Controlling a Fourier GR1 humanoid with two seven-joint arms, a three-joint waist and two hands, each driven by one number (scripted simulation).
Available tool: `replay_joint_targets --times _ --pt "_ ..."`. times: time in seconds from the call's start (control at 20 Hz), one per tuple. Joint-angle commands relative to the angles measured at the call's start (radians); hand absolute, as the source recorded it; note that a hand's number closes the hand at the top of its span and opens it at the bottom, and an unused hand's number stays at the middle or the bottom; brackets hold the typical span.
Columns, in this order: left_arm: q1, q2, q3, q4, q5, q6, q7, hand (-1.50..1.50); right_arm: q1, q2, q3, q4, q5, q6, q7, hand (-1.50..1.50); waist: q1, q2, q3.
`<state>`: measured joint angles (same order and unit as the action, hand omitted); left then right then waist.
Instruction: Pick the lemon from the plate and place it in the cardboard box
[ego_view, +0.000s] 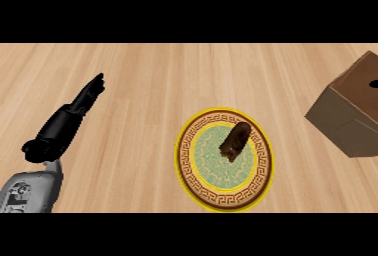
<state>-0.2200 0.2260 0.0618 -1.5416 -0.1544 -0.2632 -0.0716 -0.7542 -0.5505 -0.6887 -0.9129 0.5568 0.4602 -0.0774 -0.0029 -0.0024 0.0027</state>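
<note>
The left hand (83, 100) is over the wooden surface (148, 75), with its grey forearm (29, 190) coming up from the lower left corner. Its fingers (96, 82) are straight and close together, pointing up and a little to the right. They hold nothing.

To the right of the fingers and lower down lies a round plate (193, 172). It has a yellow rim, a brown pattern ring and a pale green middle. The plate is well apart from the fingers.

On the plate lies a dark brown, long thing (235, 141). It does not look like a lemon. It lies tilted on the upper right part of the plate.

Far to the right of the fingers, at the edge of the view, stands the cardboard box (347, 112). It has a dark hole (373, 83) in its top. The box is near the plate but does not touch it.
</note>
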Motion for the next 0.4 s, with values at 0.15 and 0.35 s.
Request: replay_joint_targets --times 0.15,0.35 --pt "0.042 -0.009 -0.027 -0.033 -0.022 0.002 -0.030 0.00 -0.061 -0.049 -0.268 0.152 -0.202 -0.098 0.085 -1.50 0.018 0.007 -0.001" --pt "-0.003 0.010 0.010 -0.013 0.011 -0.020 0.017 0.00 -0.035 -0.148 -0.293 0.244 -0.244 -0.110 0.014 -1.50 0.017 0.008 -0.001"
